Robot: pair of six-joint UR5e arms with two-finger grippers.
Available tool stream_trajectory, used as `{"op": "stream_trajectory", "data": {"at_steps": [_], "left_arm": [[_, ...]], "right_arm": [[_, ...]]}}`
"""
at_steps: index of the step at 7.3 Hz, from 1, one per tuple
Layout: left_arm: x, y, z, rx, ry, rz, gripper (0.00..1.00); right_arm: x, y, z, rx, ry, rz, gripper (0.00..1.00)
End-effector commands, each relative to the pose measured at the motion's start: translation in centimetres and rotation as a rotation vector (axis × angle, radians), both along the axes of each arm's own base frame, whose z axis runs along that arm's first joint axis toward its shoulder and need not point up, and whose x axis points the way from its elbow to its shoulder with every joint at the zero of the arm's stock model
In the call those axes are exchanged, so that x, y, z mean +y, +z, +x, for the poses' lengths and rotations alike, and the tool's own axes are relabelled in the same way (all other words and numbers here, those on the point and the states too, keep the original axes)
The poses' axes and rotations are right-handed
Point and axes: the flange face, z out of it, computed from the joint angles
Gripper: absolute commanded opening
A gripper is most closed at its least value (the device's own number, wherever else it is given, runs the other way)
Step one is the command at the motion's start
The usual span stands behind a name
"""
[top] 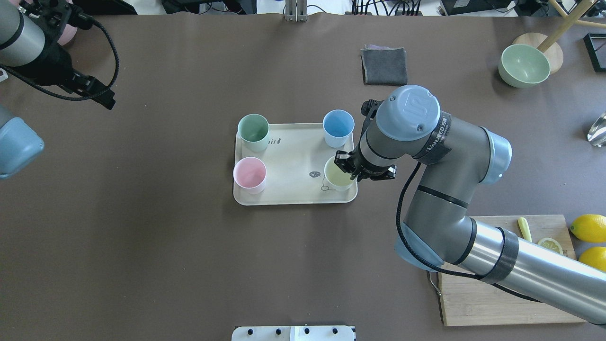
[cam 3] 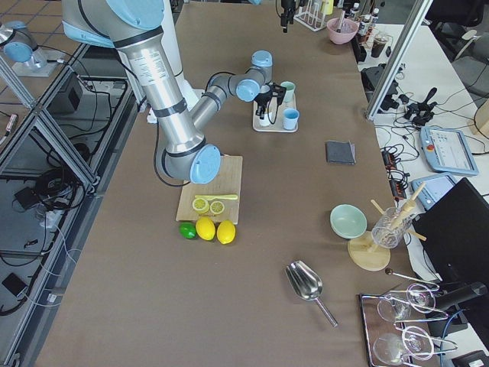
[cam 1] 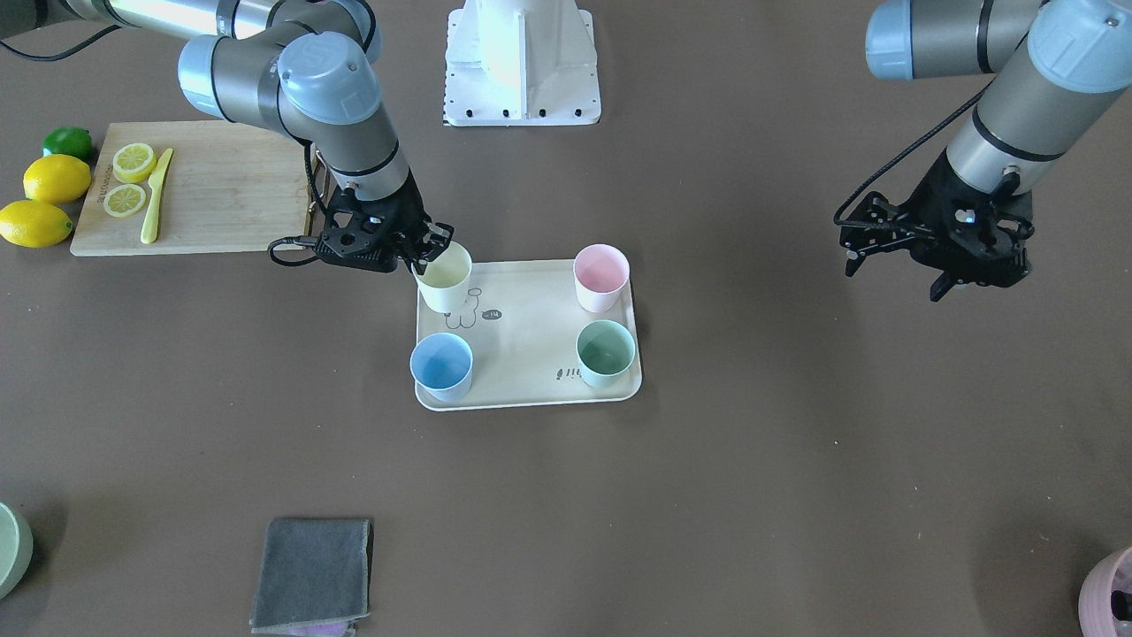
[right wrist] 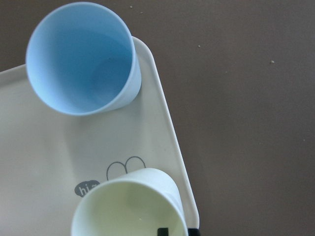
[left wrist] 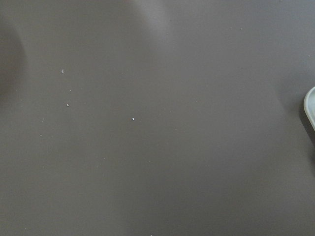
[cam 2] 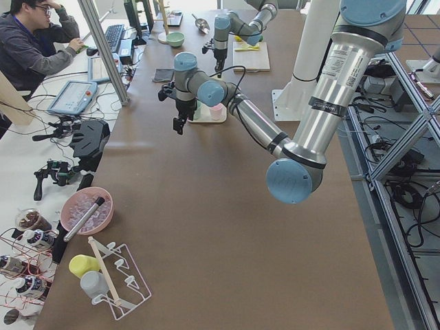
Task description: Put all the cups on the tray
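Note:
The cream tray point(cam 1: 531, 354) with a rabbit print lies mid-table and also shows in the overhead view point(top: 293, 161). Four cups stand on it: yellow point(cam 1: 447, 281), light blue point(cam 1: 441, 363), pink point(cam 1: 601, 276) and mint green point(cam 1: 606, 351). My right gripper point(cam 1: 431, 248) is shut on the yellow cup's rim at the tray's corner, one finger inside the cup. The right wrist view shows the yellow cup point(right wrist: 128, 206) and the blue cup point(right wrist: 81, 59) on the tray point(right wrist: 39, 162). My left gripper point(cam 1: 893, 270) hangs open and empty above bare table, far from the tray.
A wooden cutting board point(cam 1: 221, 190) with lemon slices and a yellow knife lies behind my right arm, with lemons point(cam 1: 55, 179) and a lime beside it. A grey cloth point(cam 1: 314, 571), a green bowl point(top: 523, 65) and a pinkish-purple pot point(cam 1: 1110, 597) sit along the far side.

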Motion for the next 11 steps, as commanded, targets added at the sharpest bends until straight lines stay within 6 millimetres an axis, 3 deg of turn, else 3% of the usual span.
{"op": "stream_trajectory", "data": {"at_steps": [1, 2, 3, 4, 5, 6, 7, 8, 9, 11], "left_arm": [[0.0, 0.2, 0.0, -0.002, -0.001, 0.000, 0.99], [0.0, 0.1, 0.0, 0.001, 0.000, 0.002, 0.99], [-0.1, 0.2, -0.5, 0.004, -0.009, -0.002, 0.99], [0.7, 2.1, -0.8, -0.002, -0.012, -0.042, 0.99], [1.5, 6.6, -2.5, -0.043, -0.024, -0.107, 0.99], [2.6, 10.8, -4.0, -0.080, -0.039, -0.174, 0.99], [2.1, 13.6, -9.3, -0.088, -0.127, -0.208, 0.99], [1.7, 16.6, -13.3, -0.113, -0.152, -0.227, 0.99], [2.1, 20.1, -17.7, -0.142, -0.087, -0.185, 0.99], [1.9, 26.9, -25.3, -0.025, -0.027, -0.203, 0.99]], "right_arm": [[-0.4, -0.4, 0.4, -0.002, 0.007, 0.024, 1.00], [-1.8, -1.0, 2.3, -0.013, 0.023, 0.039, 1.00], [-3.2, -1.5, 5.4, -0.026, 0.032, 0.044, 1.00], [-4.6, -0.6, 7.9, -0.012, 0.012, 0.063, 1.00], [-5.3, 0.5, 11.0, -0.012, -0.006, 0.100, 1.00], [-6.1, 3.5, 14.6, 0.016, -0.027, 0.121, 1.00], [-7.2, 6.7, 18.7, 0.062, -0.071, 0.187, 1.00], [-7.8, 9.7, 22.4, 0.093, -0.117, 0.224, 1.00], [-8.8, 12.3, 27.3, 0.098, -0.165, 0.264, 1.00], [-10.3, 18.0, 37.3, 0.169, -0.251, 0.340, 1.00]]}}
